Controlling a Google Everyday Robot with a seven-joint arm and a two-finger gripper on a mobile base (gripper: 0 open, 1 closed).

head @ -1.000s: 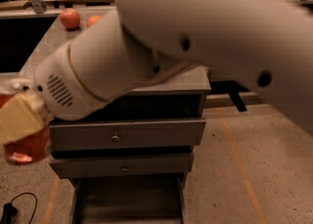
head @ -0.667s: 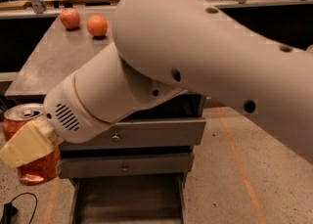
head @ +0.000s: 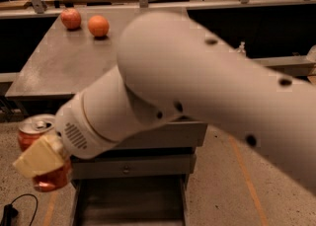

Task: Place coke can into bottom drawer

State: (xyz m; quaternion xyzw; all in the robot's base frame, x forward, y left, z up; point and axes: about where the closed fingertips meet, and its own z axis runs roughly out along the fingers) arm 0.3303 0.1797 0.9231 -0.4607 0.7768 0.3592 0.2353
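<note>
The coke can (head: 28, 136), red with a silver top, is held upright at the left of the camera view, beside the cabinet's left side. My gripper (head: 43, 163) is shut on it; one tan finger pad (head: 38, 157) lies across the can's front. The bottom drawer (head: 129, 201) is pulled open at the bottom of the view, a dark tray whose inside is in shadow. The can is to the left of the drawer and higher than it. My large white arm (head: 197, 87) crosses the view and hides much of the cabinet front.
Two round orange-red fruits (head: 70, 18) (head: 98, 25) lie at the far end of the grey cabinet top (head: 69, 67). A closed knobbed drawer (head: 129, 167) sits above the open one. A black cable (head: 15, 207) lies on the speckled floor at lower left.
The can in my gripper has moved slightly right and down, closer to the cabinet's left side. The arm has shifted, showing more of the cabinet top and both fruits.
</note>
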